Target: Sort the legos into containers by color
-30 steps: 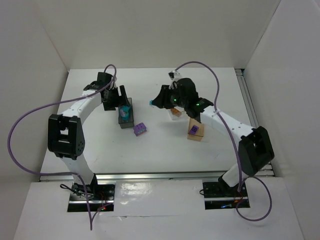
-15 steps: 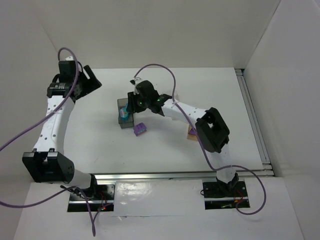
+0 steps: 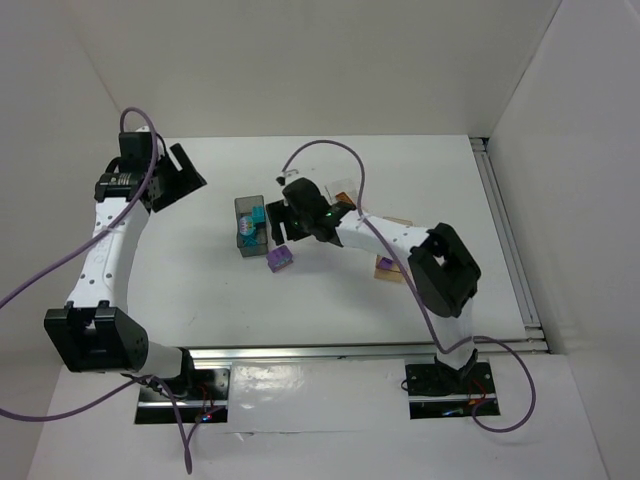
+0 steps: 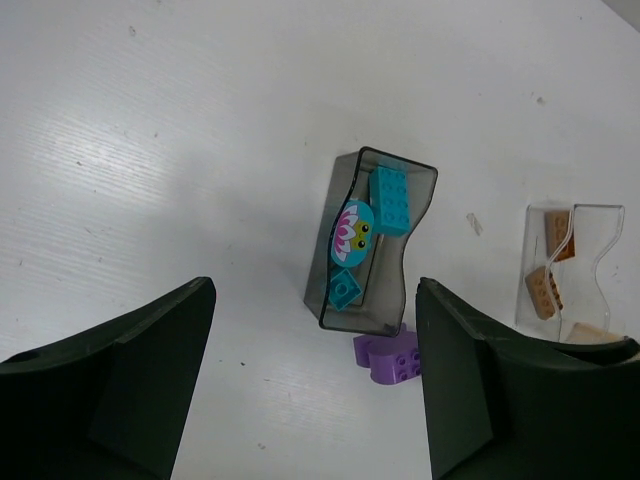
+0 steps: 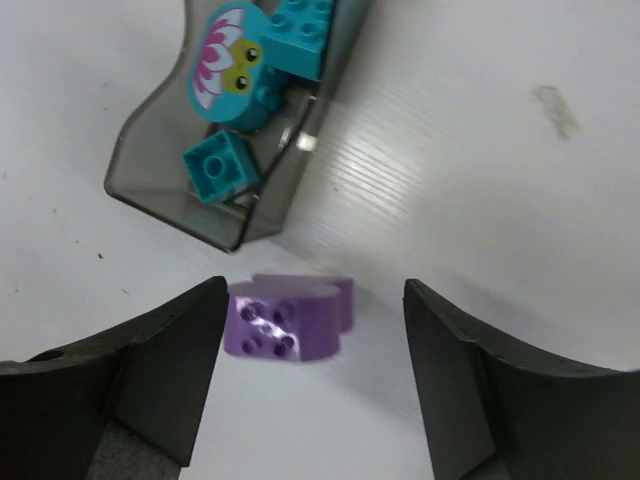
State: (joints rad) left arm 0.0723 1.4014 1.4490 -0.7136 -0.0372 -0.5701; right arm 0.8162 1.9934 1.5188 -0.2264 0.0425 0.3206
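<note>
The smoky dark grey container stands mid-table and holds cyan legos, one with a flower face. A purple lego lies on the table just in front of it. My right gripper hangs open above this purple lego, holding nothing. The clear container holds orange-brown pieces. The tan container is partly hidden behind the right arm. My left gripper is open and empty, high at the back left.
White walls close in the table at the back and on both sides. A metal rail runs along the right edge. Purple cables loop above both arms.
The left arm drew back from the grey container to the back left. The right arm carried a cyan lego over to that container, opened, and now hangs over the purple lego.
</note>
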